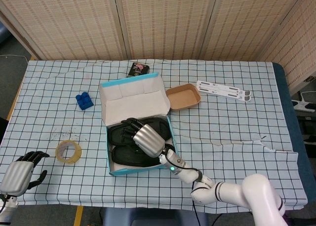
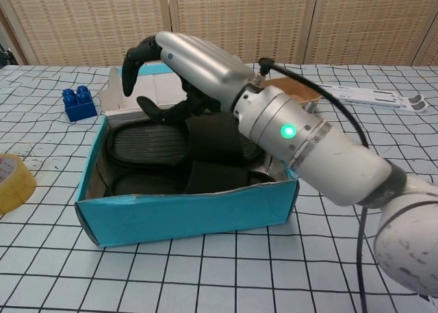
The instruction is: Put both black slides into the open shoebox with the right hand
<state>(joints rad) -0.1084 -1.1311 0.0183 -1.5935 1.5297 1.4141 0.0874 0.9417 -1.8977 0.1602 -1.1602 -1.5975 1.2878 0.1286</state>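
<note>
While right hand (image 2: 195, 63) hovers empty, slides (image 2: 171, 159) lie crosswise in shoebox (image 2: 185, 214).

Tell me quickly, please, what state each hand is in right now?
Left hand: open, holding nothing.
Right hand: open above the shoebox, fingers curved, holding nothing.

Wide bare checked table (image 1: 232, 122) on the right, good for passing; in the way at the middle, the open shoebox (image 2: 185, 210) with its raised lid flap (image 1: 132, 93); just beside it the brown tray (image 1: 182, 97); tape roll (image 1: 68, 151) and blue block (image 1: 84, 101) on the left.
</note>
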